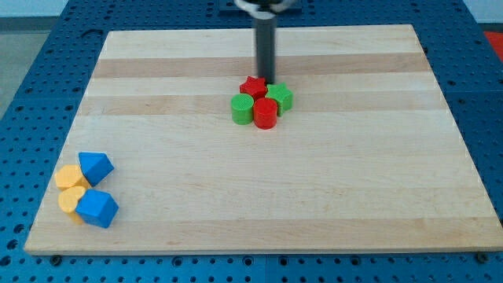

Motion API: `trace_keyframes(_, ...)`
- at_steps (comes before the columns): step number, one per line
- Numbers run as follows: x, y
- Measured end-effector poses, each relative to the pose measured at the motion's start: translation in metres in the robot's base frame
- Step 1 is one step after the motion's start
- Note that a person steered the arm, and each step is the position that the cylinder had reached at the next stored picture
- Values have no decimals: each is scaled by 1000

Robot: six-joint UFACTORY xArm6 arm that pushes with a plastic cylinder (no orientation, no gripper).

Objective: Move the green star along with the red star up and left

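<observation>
Where the red star (253, 85) meets the green star (280, 96), my tip (267, 82) just above; no fingers visible.

A pale wooden bench (314, 204) lies on a blue perforated base (31, 94). Just below the end effector stand a green plastic cylinder (242, 109) and a red plastic cylinder (266, 114), touching. Far down toward the view's left of the end effector cluster two blue plastic blocks (95, 167) (98, 208) and two yellow plastic blocks (69, 178) (72, 200).
</observation>
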State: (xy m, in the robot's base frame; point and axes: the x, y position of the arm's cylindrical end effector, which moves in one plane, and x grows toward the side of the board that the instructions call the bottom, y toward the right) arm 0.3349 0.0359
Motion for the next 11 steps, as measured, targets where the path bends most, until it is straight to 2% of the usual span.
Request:
trace_keyframes(1, 17, 60)
trace_keyframes(3, 129, 92)
trace_keyframes(4, 127, 84)
trace_keyframes(5, 61, 23)
trace_keyframes(6, -6, -66)
trace_keyframes(7, -38, -114)
trace_keyframes(10, -58, -118)
trace_keyframes(11, -17, -70)
